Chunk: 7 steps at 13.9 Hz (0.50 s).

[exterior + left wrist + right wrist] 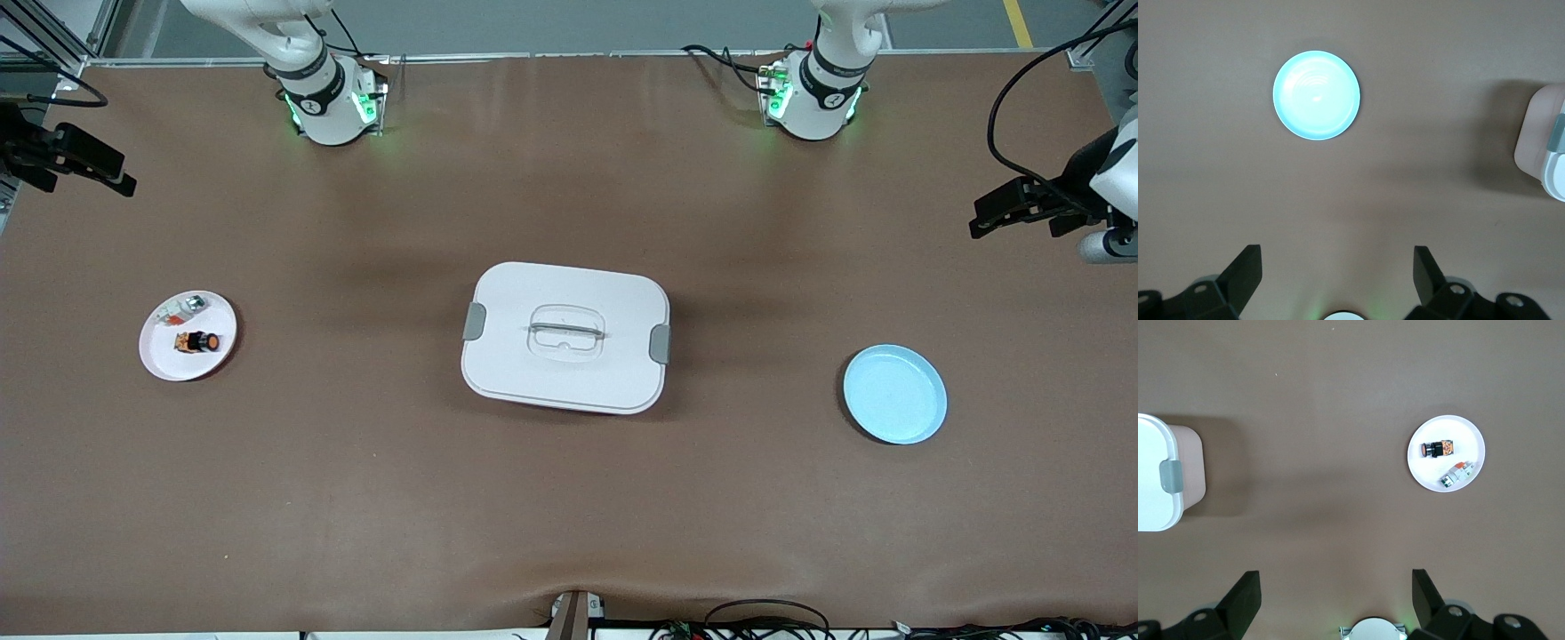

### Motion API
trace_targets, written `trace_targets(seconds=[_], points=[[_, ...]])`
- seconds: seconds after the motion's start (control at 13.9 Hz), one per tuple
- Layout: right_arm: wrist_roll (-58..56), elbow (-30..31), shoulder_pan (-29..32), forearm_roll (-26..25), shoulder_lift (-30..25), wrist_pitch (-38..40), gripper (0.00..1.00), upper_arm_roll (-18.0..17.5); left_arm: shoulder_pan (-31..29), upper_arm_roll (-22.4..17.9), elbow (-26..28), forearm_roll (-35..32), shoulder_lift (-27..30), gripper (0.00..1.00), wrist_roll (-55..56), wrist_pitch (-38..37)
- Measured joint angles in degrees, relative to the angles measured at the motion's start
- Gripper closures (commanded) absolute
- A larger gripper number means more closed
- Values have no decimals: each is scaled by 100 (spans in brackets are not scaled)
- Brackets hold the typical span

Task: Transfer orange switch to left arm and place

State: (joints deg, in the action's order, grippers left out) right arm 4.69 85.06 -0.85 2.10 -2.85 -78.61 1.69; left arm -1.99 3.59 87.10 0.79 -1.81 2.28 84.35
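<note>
In the front view the orange switch (197, 341) lies on a white plate (160, 356) toward the right arm's end of the table, beside a whitish small part with green and red bits (181, 309) that sits farther from the camera on the same plate. The white box (566, 336), grey clips on its sides and a clear handle on its lid, stands mid-table, well apart from both plates. An empty light-blue plate (894, 394) rests toward the left arm's end. The right gripper (84, 164) hangs high at that arm's table edge; the left gripper (1013, 209) hangs high at the other edge. In the left wrist view the left gripper (1338, 273) has its fingers spread wide over bare brown table, the blue plate (1316, 95) and a corner of the box (1545, 147) in sight. In the right wrist view the right gripper (1336, 593) is likewise spread wide, holding nothing, with the switch (1438, 448) lying on its plate (1431, 470) and the box (1158, 473) at the frame's edge.
</note>
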Motion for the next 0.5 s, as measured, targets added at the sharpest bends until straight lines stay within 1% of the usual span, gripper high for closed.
trace_targets(seconds=[0.5], points=[[1, -3, 1, -1, -4, -96, 0, 7, 19, 77, -89, 0, 0, 0, 8, 2]])
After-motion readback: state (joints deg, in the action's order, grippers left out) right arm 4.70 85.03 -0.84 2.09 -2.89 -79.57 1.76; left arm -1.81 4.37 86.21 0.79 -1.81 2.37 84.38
